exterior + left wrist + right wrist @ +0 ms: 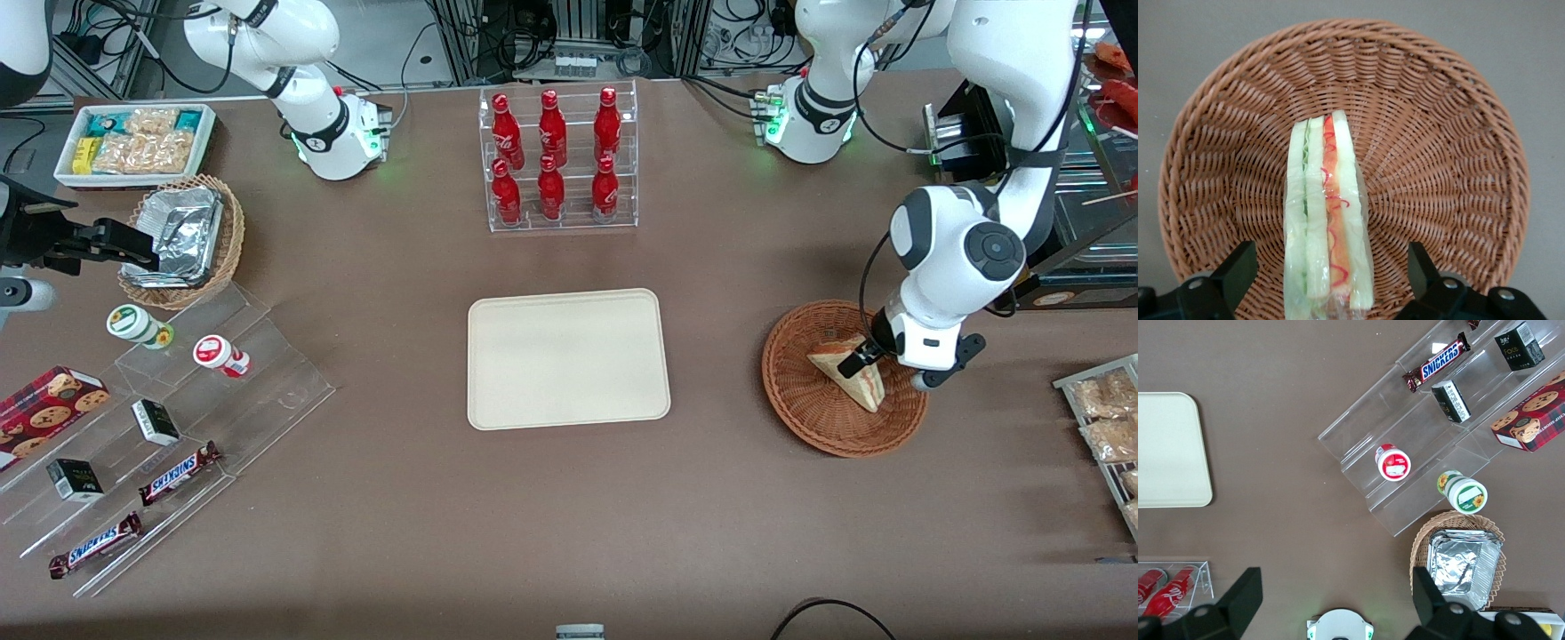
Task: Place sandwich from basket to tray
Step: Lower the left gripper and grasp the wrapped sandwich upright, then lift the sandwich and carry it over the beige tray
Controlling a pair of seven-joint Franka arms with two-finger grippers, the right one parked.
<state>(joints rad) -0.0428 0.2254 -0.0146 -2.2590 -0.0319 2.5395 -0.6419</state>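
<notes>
The sandwich (849, 369) lies in the reddish-brown wicker basket (800, 391) toward the working arm's end of the table. It is a wrapped pale bread wedge, and the left wrist view shows the red and green filling along the sandwich's (1328, 220) cut edge. My gripper (864, 357) hangs low over the basket, open. Its two black fingers (1238, 267) stand on either side of the sandwich with a clear gap to it on both sides. Woven wicker of the basket (1451, 167) fills the wrist view around the wedge. The cream tray (567, 357) sits bare at the table's middle.
A clear rack of red bottles (560, 160) stands farther from the front camera than the tray. Toward the parked arm's end are a tan wicker basket with foil containers (182, 236), a white snack bin (133, 142) and an acrylic stepped shelf (178, 418). Packets on a rack (1107, 418) lie beside the reddish basket.
</notes>
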